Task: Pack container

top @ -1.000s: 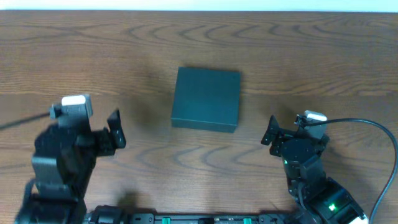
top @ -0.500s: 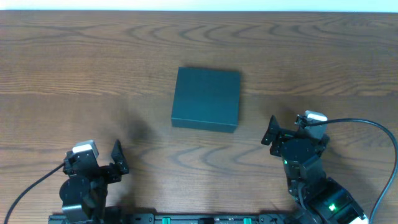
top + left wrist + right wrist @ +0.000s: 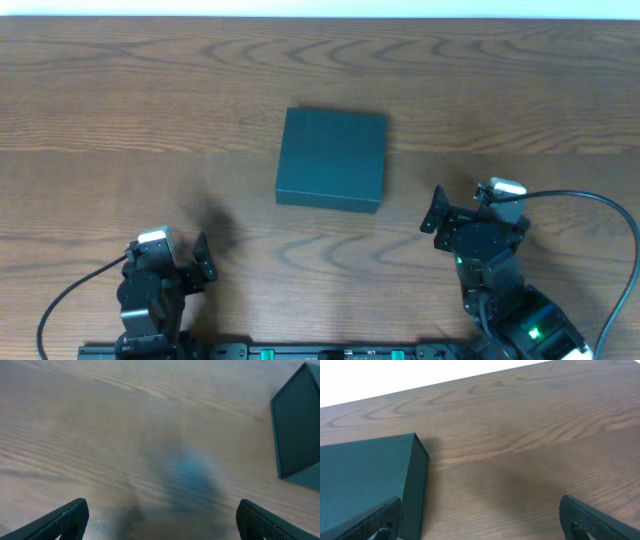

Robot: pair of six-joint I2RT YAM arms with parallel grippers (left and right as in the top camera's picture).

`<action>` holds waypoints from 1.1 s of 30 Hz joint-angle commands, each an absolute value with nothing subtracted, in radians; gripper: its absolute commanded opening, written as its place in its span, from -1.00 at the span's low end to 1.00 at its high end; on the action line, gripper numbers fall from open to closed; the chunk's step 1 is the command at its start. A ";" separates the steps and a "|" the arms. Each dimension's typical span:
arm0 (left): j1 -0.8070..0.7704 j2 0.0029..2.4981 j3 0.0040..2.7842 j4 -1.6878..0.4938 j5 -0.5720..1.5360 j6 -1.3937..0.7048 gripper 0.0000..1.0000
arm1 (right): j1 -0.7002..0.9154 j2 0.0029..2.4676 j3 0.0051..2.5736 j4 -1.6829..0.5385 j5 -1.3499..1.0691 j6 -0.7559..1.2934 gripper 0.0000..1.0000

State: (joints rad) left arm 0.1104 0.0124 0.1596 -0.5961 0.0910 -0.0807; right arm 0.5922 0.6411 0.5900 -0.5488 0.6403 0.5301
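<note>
Container [image 3: 331, 158] lying shut at mid-table, apart from both arms; left gripper [image 3: 200, 262] and right gripper [image 3: 436, 210] spread wide, holding nothing; best to approach the lid's free edge low, lifting slowly, bracing the base.

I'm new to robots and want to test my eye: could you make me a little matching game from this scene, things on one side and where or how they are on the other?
Things:
1. container
2. left gripper
3. right gripper
4. table

Descriptions:
A. brown wood grain, under everything
B. closed, mid-table
C. open and empty, beside the container's near right corner
D. open and empty, near the front edge

Pairs: 1-B, 2-D, 3-C, 4-A
</note>
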 commanded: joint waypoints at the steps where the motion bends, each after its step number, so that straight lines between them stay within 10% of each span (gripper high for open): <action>1: 0.116 0.004 0.154 -0.586 0.104 -0.076 0.91 | 0.587 0.641 0.602 -0.546 0.654 0.522 0.99; 33: 0.116 0.005 0.154 -0.587 0.094 -0.067 0.90 | 0.569 0.607 0.602 -0.557 0.650 0.522 0.98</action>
